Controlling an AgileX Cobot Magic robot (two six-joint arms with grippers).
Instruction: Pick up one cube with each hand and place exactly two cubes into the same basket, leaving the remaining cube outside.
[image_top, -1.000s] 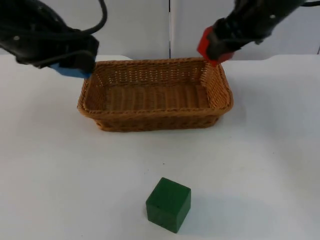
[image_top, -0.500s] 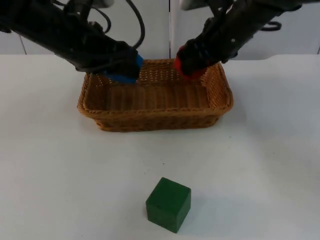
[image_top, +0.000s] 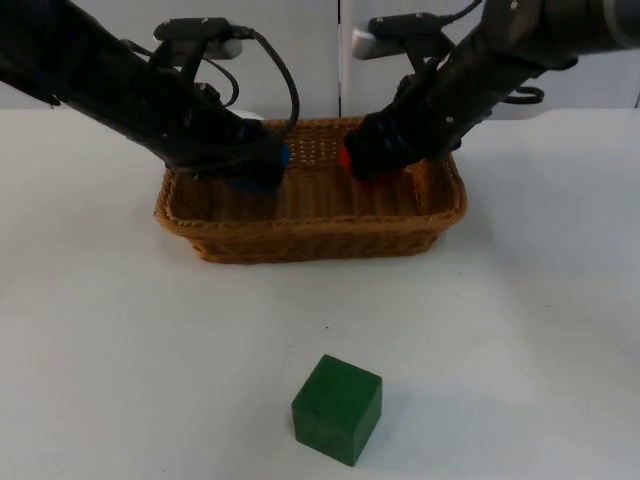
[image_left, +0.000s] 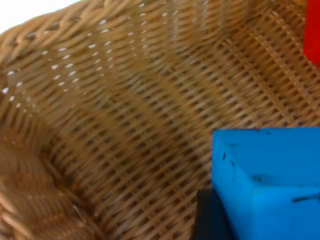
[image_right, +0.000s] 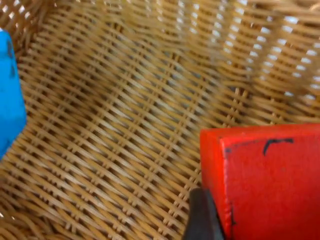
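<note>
Both arms reach into the wicker basket, each gripper clenched on a cube, while the green cube sits outside.

Nearest the camera, the green cube (image_top: 337, 408) rests alone on the white table (image_top: 520, 330), well apart from the basket (image_top: 310, 243). Farther back, the left gripper (image_top: 262, 170) is inside the basket near its left half, clamped on the blue cube (image_left: 267, 181), low over the woven floor. The right gripper (image_top: 362, 160) is inside near the back wall towards the right, clamped on the red cube (image_right: 262, 179). In the right wrist view the blue cube (image_right: 10, 95) shows across the basket floor. The grey partition wall (image_top: 300, 60) stands behind.
</note>
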